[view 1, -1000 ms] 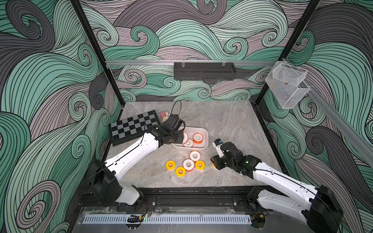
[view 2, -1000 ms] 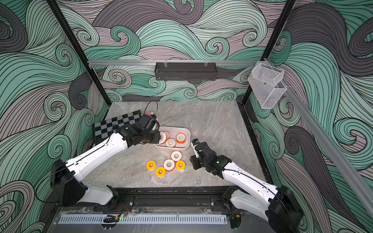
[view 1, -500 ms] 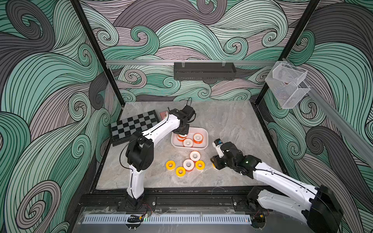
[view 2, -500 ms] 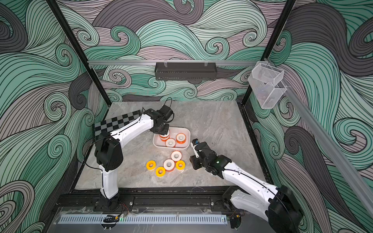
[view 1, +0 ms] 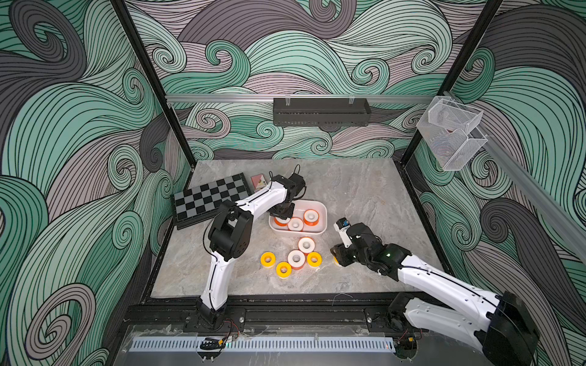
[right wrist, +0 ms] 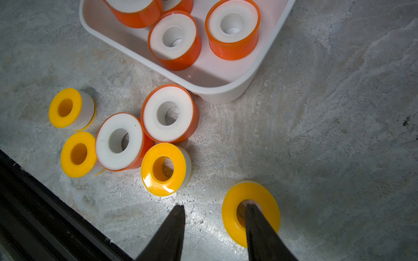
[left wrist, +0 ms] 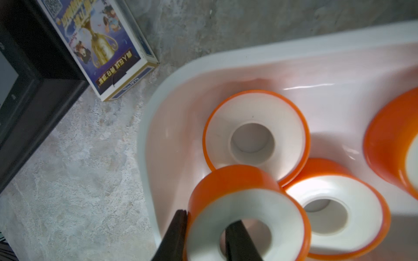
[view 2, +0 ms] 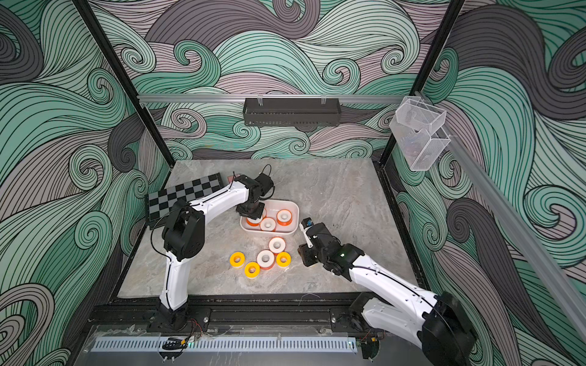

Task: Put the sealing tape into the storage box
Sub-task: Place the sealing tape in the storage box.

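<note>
Grey stone table top (view 1: 364,196) sits inside walls (view 1: 285,63) painted with green waves. Near the middle of a top view lies the white storage box (view 1: 323,223). Three orange-sided rolls of sealing tape (left wrist: 255,135) already lie flat inside it.

The left gripper (left wrist: 208,217) hangs over one corner of the box, pinching a fourth orange roll (left wrist: 233,187). One finger (left wrist: 239,241) is in the hole and one is on the outside. That way the roll's wall is squeezed and cannot slip. I think it is held above the others so it can be let go into the box.

Just below the box in both top views, two orange table rolls (view 1: 306,244) and three yellow table rolls (view 1: 268,259) sit bunched together. They are close to the box, so each trip should be short.

To the right of that bunch, the right gripper (right wrist: 214,206) reaches down towards the last yellow roll (right wrist: 251,194). One finger is above its hole and the other hovers apart from its side. So the jaws are spread and not squeezing. Lowering them looks like the next job.

A checkerboard (view 1: 209,198) and a card box (left wrist: 99,45) lie left of the box, out of the way.
</note>
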`<state>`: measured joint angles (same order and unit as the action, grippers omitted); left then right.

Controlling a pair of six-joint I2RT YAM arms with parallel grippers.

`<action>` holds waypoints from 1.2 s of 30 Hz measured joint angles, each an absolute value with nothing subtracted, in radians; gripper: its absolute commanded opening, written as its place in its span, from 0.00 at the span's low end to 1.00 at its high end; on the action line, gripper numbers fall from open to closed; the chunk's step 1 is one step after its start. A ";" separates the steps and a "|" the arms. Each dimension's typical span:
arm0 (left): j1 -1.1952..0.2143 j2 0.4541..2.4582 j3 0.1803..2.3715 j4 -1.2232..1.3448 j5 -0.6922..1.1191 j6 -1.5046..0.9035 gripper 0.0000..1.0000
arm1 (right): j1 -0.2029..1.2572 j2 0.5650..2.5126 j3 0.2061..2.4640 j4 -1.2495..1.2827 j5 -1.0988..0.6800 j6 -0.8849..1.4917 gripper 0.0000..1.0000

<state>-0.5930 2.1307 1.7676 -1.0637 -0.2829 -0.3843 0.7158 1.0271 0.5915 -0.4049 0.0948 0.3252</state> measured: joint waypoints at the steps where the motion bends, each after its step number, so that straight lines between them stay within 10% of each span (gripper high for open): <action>1: -0.593 2.135 1.768 -1.063 -0.284 -0.384 0.24 | 0.716 1.027 0.590 -0.403 0.095 0.325 0.48; 36: -0.599 2.118 1.779 -1.134 -0.277 -0.377 0.37 | 0.716 1.028 0.579 -0.384 0.094 0.329 0.48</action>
<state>-0.5987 2.1181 1.7786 -1.1339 -0.2771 -0.3771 0.7158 1.0275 0.5793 -0.3843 0.0944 0.3286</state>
